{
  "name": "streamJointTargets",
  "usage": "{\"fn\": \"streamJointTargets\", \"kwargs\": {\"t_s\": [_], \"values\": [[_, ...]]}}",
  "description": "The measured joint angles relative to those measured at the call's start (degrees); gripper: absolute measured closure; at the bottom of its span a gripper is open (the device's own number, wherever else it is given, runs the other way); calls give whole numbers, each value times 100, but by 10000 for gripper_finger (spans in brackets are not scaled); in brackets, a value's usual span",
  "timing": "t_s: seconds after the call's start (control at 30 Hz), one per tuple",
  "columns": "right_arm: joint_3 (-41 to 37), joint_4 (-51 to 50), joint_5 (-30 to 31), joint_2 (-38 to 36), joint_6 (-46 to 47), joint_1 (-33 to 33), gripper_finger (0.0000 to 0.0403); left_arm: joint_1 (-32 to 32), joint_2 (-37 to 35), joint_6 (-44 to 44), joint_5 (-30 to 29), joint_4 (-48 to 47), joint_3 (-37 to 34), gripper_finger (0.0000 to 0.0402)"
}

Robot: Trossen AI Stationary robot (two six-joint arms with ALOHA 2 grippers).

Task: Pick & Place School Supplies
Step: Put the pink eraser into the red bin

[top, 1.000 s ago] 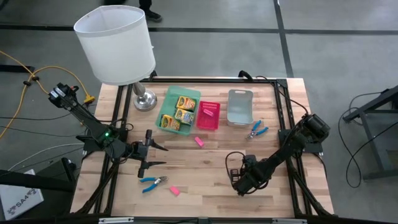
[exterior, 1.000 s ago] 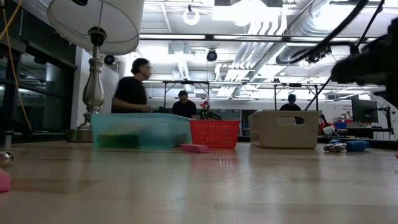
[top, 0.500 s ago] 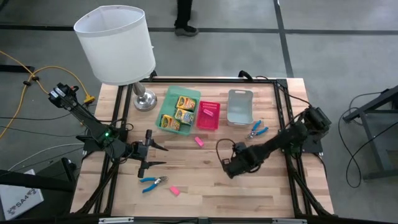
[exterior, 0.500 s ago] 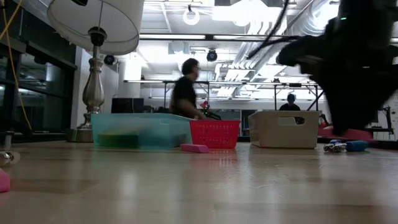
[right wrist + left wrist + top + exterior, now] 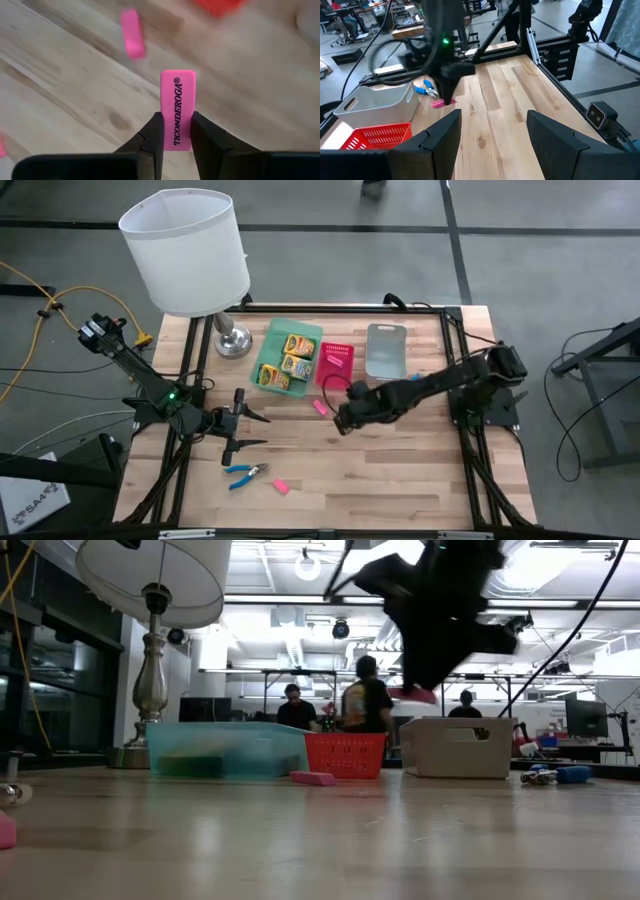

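Observation:
My right gripper (image 5: 340, 422) hangs above the table's middle, just near of the pink tray (image 5: 336, 367), shut on a pink eraser (image 5: 178, 100). A second eraser (image 5: 321, 407) lies on the wood beside it, a third (image 5: 281, 487) near the front edge, and one more lies inside the pink tray. Three yellow-and-green crayon boxes (image 5: 287, 361) sit in the green tray (image 5: 266, 352). One blue-handled tool (image 5: 245, 473) lies by the near edge; the other (image 5: 425, 89) lies by the grey tray (image 5: 385, 352). My left gripper (image 5: 257, 429) waits open at the table's left. My right gripper pinches the eraser between its two fingers (image 5: 156, 131), on the two long flat sides of its lower end (image 5: 177, 137). The printed end sticks out past the fingertips. The eraser is lifted clear of the table (image 5: 413, 694), held from above.
A white-shaded lamp (image 5: 190, 255) stands at the far left corner, its base (image 5: 234, 340) beside the green tray. Bare wood lies between the trays and the near edge. People move in the room beyond the table (image 5: 365, 705).
My right gripper has travelled from the near right part of the table toward the far left, up to the pink tray, rising as it went. The pink eraser has gone with it, carried higher above the wood.

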Motion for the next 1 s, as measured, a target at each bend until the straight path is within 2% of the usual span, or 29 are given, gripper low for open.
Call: {"fn": "streamJointTargets", "kwargs": {"t_s": [0.37, 0.67, 1.0], "values": [[260, 49, -231, -4, -1565, -1078, 334, -1, 0, 0, -1, -2, 0, 183], [260, 817, -474, -4, -2701, -1822, 332, 0, 0, 1, -2, -2, 0, 183], [262, 1405, -1070, 511, -3583, -2497, 333, 0, -2, 1, -13, 4, 0, 183]]}}
